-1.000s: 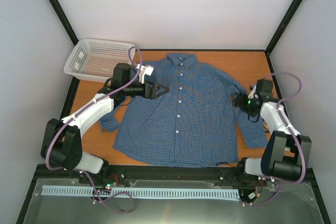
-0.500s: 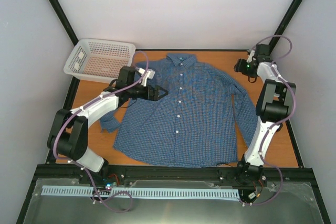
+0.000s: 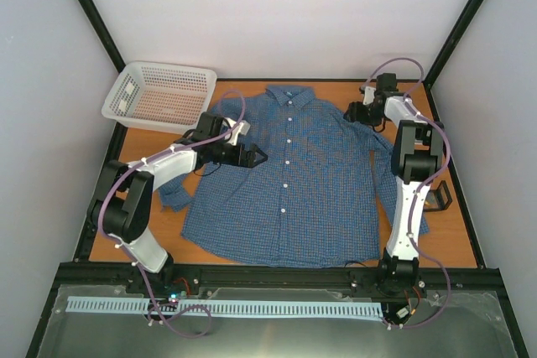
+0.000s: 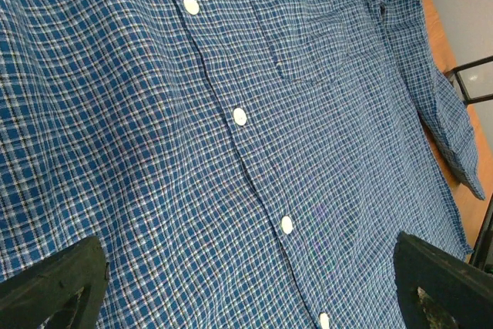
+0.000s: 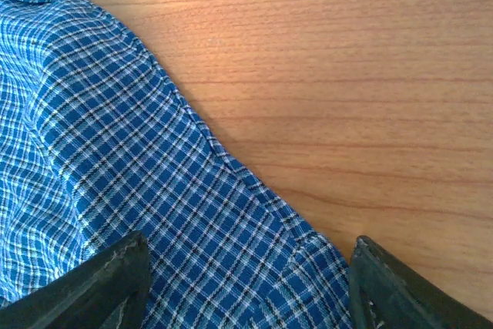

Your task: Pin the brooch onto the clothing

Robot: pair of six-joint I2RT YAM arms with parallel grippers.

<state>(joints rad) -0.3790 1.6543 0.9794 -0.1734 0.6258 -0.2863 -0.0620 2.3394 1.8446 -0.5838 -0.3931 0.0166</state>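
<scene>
Hovering released and empty, the left gripper is facing the button row of the shirt just ahead. The right gripper, likewise released, is overhanging its shoulder. No brooch is showing; gripping the shirt's shoulder is probably coming next.

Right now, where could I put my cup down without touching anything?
Bare wood: the far strip between the collar and the right end effector, and the near right corner past the sleeve, below a small black object. Crowded: the shirt fills the middle; the basket and the left end effector hold the left.
</scene>
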